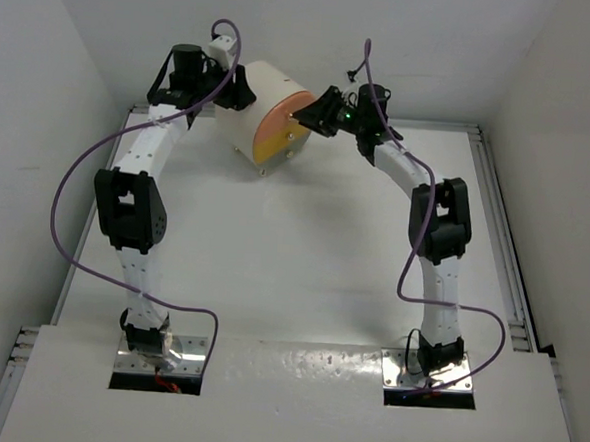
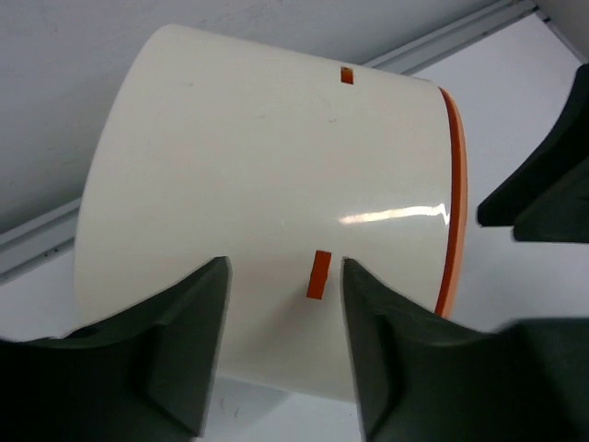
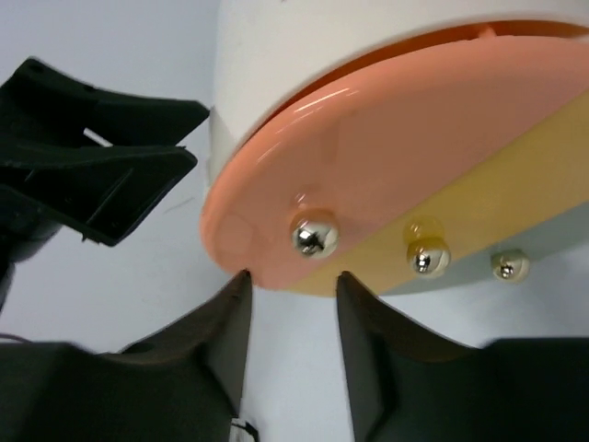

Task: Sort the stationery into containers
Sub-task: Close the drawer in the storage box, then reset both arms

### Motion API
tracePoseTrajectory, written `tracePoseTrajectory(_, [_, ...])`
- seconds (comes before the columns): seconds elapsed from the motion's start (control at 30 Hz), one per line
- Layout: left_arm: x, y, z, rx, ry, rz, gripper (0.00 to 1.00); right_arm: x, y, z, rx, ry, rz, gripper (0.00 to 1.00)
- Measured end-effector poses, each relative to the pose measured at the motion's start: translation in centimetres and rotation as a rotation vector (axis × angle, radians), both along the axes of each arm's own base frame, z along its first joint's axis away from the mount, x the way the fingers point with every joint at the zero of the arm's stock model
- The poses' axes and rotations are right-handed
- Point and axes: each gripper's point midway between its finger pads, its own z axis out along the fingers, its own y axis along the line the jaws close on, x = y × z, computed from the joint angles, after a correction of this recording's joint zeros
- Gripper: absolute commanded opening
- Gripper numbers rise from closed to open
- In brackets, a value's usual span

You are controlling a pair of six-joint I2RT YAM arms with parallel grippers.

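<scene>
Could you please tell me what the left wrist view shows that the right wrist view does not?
Only left wrist: the cabinet from its curved cream side, with two orange tabs. Only right wrist: the pink drawer and yellow drawer face-on, with three knobs. Both: the cream cabinet body, the white table, and the left gripper and right gripper, both open.

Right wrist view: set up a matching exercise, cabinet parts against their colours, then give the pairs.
Parts:
1. cabinet shell
2. upper drawer front
3. middle drawer front
4. knobs

Colours:
a. shiny metal
b. cream-white
c. yellow-orange
d. peach-pink

Pairs: 1-b; 2-d; 3-c; 4-a
</scene>
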Motion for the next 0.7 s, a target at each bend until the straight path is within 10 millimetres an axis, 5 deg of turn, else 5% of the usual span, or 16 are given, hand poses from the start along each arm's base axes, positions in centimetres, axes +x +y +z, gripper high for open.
tracePoseTrajectory(0.1, [-0.3,0.5,1.5,0.011,0.007,0.014,1.0,-0.9,-1.4,2.0,-0.028,-0.03,-0.004,0.64])
tracePoseTrajectory(0.3, [-3.1,2.2,5.8,0.025,-0.029,0.049,1.0,-2.8,-7.4,7.9,-0.109,-0.158,-0.062,0.73])
tracePoseTrajectory(0.47, [-8.1,4.2,7.0,0.079,-0.026,0.077,1.0,-4.6,-13.8,11.5,-0.196,-0.235,-0.146,0.73])
tracePoseTrajectory(0.7, [-15.6,7.6,4.9,0.11,0.024,0.133,1.0,-8.5,-21.1,10.5,-0.371,-0.224,-0.235,0.75])
